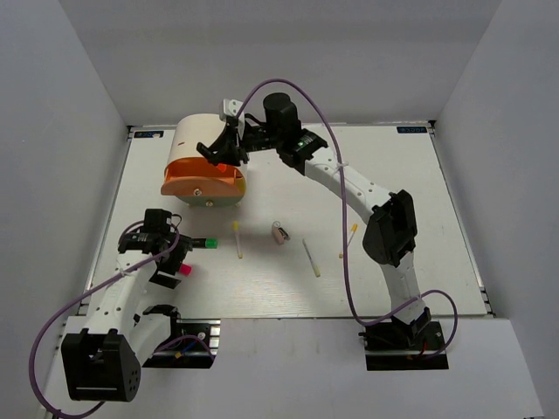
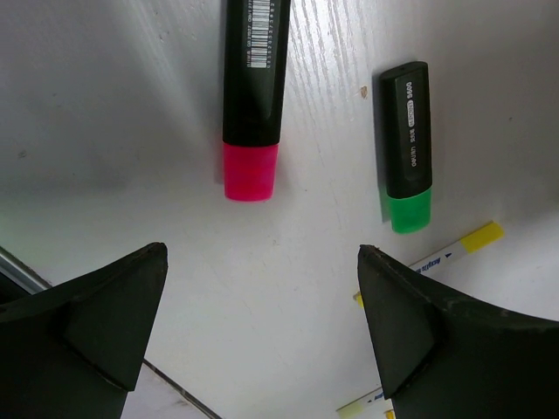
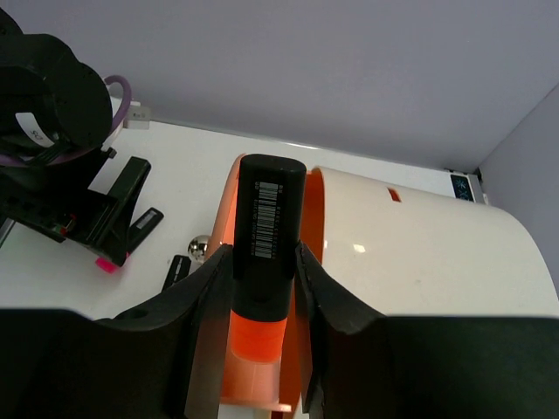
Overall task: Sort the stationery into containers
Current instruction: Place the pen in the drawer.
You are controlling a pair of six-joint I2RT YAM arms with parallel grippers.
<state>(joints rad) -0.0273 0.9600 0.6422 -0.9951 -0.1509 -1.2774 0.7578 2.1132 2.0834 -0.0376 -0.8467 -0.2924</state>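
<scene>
White counter (image 1: 393, 262), grey walls. At left, the left claw (image 2: 262, 262) gapes wide just short of a pink highlighter (image 2: 253, 96). Its pink end faces the claw and its long axis runs straight away, so the jaws would straddle it crosswise. A green highlighter (image 2: 407, 144) lies just beside it, roughly parallel. Pale sticks (image 1: 312, 258) and an eraser (image 1: 279, 233) sit mid-counter, apart from both arms. The right claw (image 3: 266, 262) grips an orange highlighter (image 3: 269, 209), black end up, over the organiser's (image 3: 419, 244) open orange drawer (image 3: 311, 209).

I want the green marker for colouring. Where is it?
The green highlighter lies on the left side of the table in the top view, just ahead of the open left gripper, with the pink highlighter beside it.
</scene>
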